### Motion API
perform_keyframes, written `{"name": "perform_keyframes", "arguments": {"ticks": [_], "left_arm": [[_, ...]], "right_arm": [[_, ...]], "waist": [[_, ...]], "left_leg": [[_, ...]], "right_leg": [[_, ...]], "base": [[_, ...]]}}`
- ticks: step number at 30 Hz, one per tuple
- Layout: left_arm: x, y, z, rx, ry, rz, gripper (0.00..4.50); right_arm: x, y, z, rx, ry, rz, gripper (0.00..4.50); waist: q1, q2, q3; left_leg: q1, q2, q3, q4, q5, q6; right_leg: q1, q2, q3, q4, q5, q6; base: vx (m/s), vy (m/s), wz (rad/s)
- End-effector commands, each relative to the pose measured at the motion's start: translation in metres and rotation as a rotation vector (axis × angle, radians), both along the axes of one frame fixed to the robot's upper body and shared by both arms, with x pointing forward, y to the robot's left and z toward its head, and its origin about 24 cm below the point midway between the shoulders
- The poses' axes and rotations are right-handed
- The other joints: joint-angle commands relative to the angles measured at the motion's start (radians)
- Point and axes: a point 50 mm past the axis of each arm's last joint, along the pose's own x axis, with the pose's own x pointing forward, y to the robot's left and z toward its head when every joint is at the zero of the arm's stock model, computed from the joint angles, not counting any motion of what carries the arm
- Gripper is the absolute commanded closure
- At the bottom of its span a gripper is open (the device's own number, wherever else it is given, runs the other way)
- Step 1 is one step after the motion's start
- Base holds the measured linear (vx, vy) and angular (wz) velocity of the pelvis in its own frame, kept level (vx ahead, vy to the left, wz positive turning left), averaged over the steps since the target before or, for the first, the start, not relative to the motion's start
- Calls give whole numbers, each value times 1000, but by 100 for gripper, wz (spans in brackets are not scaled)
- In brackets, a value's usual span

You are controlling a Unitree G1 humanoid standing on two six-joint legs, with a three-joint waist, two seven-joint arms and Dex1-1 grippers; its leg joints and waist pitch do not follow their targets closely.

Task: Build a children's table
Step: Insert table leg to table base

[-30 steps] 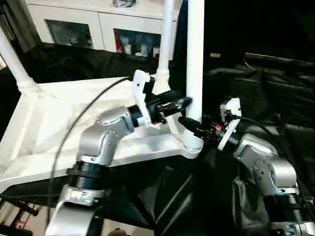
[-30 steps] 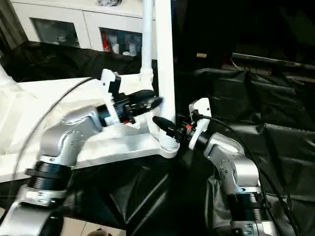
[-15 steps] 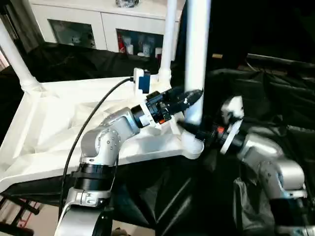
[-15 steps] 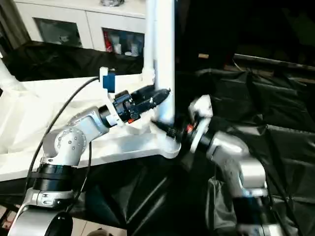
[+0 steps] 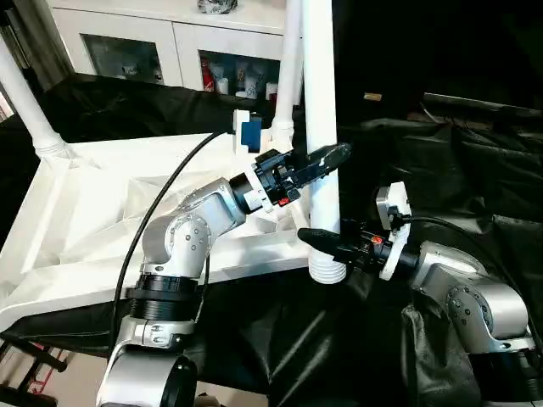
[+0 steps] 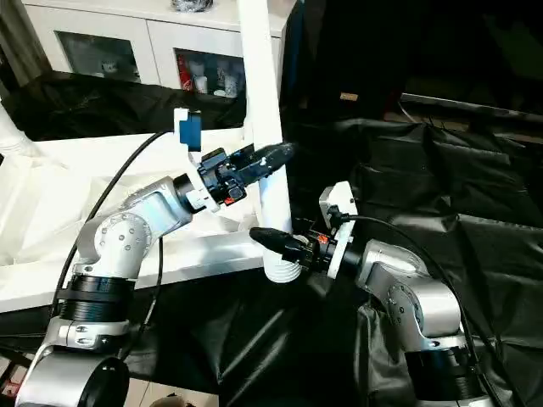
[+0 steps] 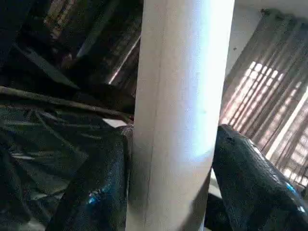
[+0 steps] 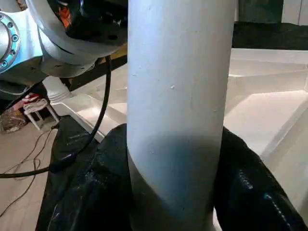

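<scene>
Lifted from its corner socket, the long white tapered plastic tube leg now hangs upright, gripped by both the left pincer and right pincer.

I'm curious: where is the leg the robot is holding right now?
In the left eye view, the leg stands upright at centre, between both grippers, off the tabletop's near corner.

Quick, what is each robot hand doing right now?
Left gripper: shut on the white leg, high up.
Right gripper: shut on the same leg, near its ribbed bottom end.

No legible text, label or sign anywhere
</scene>
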Motion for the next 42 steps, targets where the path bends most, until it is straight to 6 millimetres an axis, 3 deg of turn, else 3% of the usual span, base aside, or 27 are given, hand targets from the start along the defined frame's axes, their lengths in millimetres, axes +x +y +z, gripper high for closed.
{"name": "perform_keyframes", "arguments": {"ticks": [1,4,5,13,15,19,21,27,36,42], "left_arm": [[-2,-4,-2,37,-1,-11,210],[-3,-6,-5,55,5,-13,225],[-4,-8,-6,65,2,-18,248],[-1,-9,-8,78,21,38,265],[0,-9,-9,102,15,51,265],[0,-10,-5,145,-14,62,266],[-1,-12,-4,183,-36,50,266],[-1,-14,2,217,-78,24,266],[-1,-14,3,247,-106,5,266],[-4,-18,4,235,-107,-17,266]], "right_arm": [[2,0,7,13,-23,7,264],[2,0,7,13,-24,8,264],[3,0,8,12,-25,10,264],[3,1,9,7,-30,13,264],[1,1,8,5,-9,25,208],[-3,3,10,49,59,78,159],[-4,3,9,23,60,90,147],[-2,-2,6,-86,69,91,106],[-1,-8,2,-142,118,98,101],[2,-6,-3,-161,132,75,101]], "waist": [[5,-12,-66],[5,-13,-65],[5,-13,-65],[6,-16,-66],[6,-16,-65],[6,-17,-67],[7,-23,-67],[8,-22,-66],[11,-22,-67],[15,-24,-66]], "left_leg": [[-5,19,0,-53,-86,58],[-6,20,-1,-53,-86,56],[-6,20,0,-53,-92,54],[-7,20,0,-52,-91,51],[-6,20,0,-52,-90,52],[-6,21,-1,-51,-84,57],[-7,20,0,-51,-79,53],[-8,19,0,-50,-80,45],[-5,23,-1,-48,-88,39],[-7,23,0,-48,-100,30]], "right_leg": [[68,-54,49,-71,-157,-146],[68,-54,49,-71,-159,-145],[68,-55,49,-72,-169,-143],[68,-55,49,-71,-174,-138],[68,-55,49,-72,-176,-137],[68,-55,50,-71,-168,-135],[69,-55,49,-70,-170,-130],[68,-56,50,-71,-190,-115],[63,-57,50,-67,-178,-136],[63,-60,50,-71,-211,-127]], "base": [[0,0,0],[0,0,0],[0,0,0],[0,0,0],[0,0,0],[0,0,0],[0,0,0],[0,0,0],[0,0,0],[0,0,0]]}}
